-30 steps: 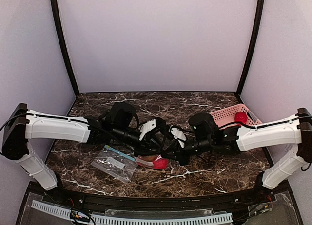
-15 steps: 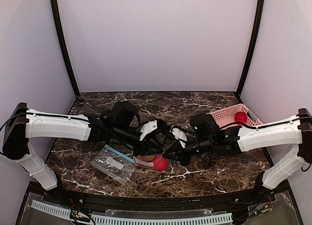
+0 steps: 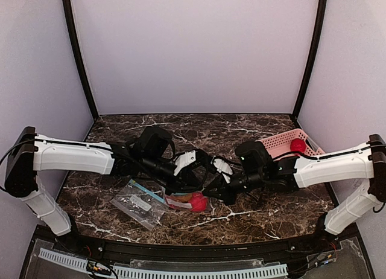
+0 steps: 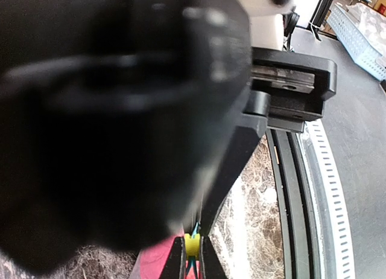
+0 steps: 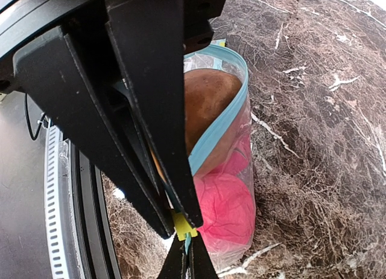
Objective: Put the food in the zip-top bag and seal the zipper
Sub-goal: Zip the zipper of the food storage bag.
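Left hand point(image 3: 198, 182) closed tight, pinching zipper point(image 5: 220, 125) at yellow tab point(image 5: 183, 226). Right hand point(image 5: 181, 221) closed too, gripping same zipper edge. Bag point(image 5: 239, 247) lies mid-table point(image 5: 313, 140), brown piece point(image 5: 208, 101) and red pieces point(image 5: 223, 206) inside. Lone red piece point(image 3: 297, 145) in pink basket point(image 3: 278, 144).

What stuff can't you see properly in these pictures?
Left wrist view: a big blurry black shape hides most of the bag; only the yellow slider and a pink sliver peek out at the bottom edge.
Right wrist view: the left gripper covers part of the zipper, so how far it's closed is unclear.
Top view: the left gripper and right gripper cover the mouth of the zip-top bag; the food inside is too small to count.
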`<state>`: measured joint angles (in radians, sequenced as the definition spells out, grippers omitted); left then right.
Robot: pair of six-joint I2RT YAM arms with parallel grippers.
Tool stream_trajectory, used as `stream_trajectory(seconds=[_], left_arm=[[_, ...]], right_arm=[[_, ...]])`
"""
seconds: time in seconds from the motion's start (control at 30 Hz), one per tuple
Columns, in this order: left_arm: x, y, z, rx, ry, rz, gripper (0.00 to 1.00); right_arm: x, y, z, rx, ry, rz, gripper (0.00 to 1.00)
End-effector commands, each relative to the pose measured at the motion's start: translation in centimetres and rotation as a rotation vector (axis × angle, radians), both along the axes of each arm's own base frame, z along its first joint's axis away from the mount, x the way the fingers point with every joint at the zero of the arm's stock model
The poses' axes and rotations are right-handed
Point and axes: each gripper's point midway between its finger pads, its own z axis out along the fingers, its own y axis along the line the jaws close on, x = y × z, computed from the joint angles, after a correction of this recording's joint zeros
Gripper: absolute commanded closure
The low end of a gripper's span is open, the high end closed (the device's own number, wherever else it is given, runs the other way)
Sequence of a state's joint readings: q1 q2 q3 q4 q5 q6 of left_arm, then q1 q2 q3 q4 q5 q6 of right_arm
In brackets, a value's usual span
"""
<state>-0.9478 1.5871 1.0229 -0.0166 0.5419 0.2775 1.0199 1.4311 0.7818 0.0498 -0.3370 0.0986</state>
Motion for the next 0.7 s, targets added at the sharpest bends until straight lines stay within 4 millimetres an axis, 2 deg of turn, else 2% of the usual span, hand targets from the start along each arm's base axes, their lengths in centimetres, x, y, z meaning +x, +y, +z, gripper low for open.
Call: stream_trajectory(seconds=[0.0, 0.33, 0.67], left_arm=[[-0.5, 0.6, -0.8, 0.056, 0.035, 0.004, 0.99], [-0.6, 1.6, -0.4, 0.085, 0.023, 0.028, 0.99], [-0.1, 2.9, -0.5, 0.125, -0.004, 0.058, 0.99]], right_arm=[[0.6, 0.2, 2.3, 0.082, -0.047, -0.01, 1.0], [1.0, -0.8, 1.8, 0.053, -0.05, -0.026, 1.0], [0.6, -1.8, 1.2, 0.009, -0.048, -0.018, 1.0]])
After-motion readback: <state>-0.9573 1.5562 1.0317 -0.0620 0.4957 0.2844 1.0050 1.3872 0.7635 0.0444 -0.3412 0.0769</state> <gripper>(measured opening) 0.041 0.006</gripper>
